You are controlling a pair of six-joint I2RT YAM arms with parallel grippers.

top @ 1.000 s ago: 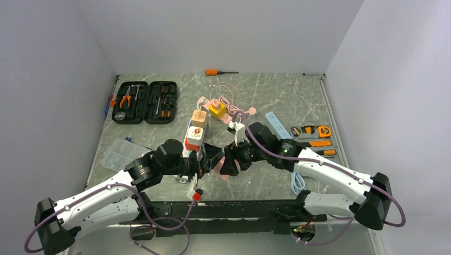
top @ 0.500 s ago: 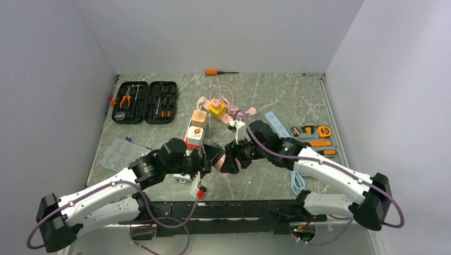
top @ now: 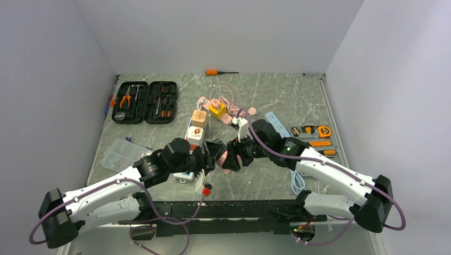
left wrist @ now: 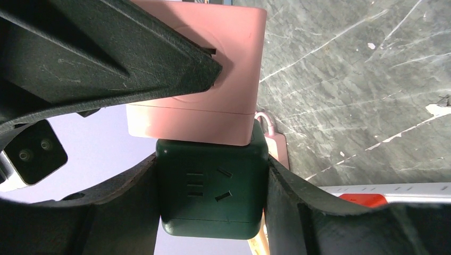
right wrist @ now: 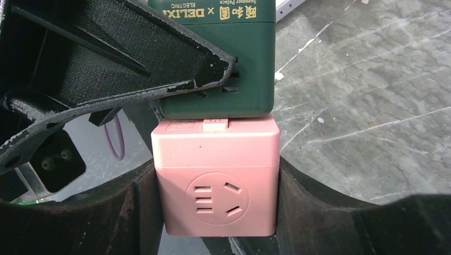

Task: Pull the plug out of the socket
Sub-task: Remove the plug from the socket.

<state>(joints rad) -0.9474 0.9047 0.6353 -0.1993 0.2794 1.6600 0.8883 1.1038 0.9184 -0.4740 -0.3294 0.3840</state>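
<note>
Sitting face to face, the pink cube (left wrist: 213,79) and the green cube (right wrist: 239,64) are joined with no gap showing at the seam, only a small pale tab poking out there in the right wrist view. So the plug is not off yet. The pair sits front and centre between the two arms, just right of the white power strip (top: 194,133), and looks to be held clear of the worktop (top: 276,101).

And here's the news: the left gripper (left wrist: 211,183) has just closed in. A second ago its jaws stood wide and the arm was already near the middle; now it has edged slightly right and the jaws are pinching the green cube on both flanks. The red-tipped wrist camera on its cable has swung right along with it.

Over on the other side, the right gripper (right wrist: 215,183) has barely budged, its jaws pinching the pink cube just as before.

That means each half now has its own holder, which is what a clean pull needs. My read is that the grasping is done and the separating has not begun. Next, I'd expect the arms to draw straight apart along the line of the pins; any twist risks a cube slipping in its grip.
</note>
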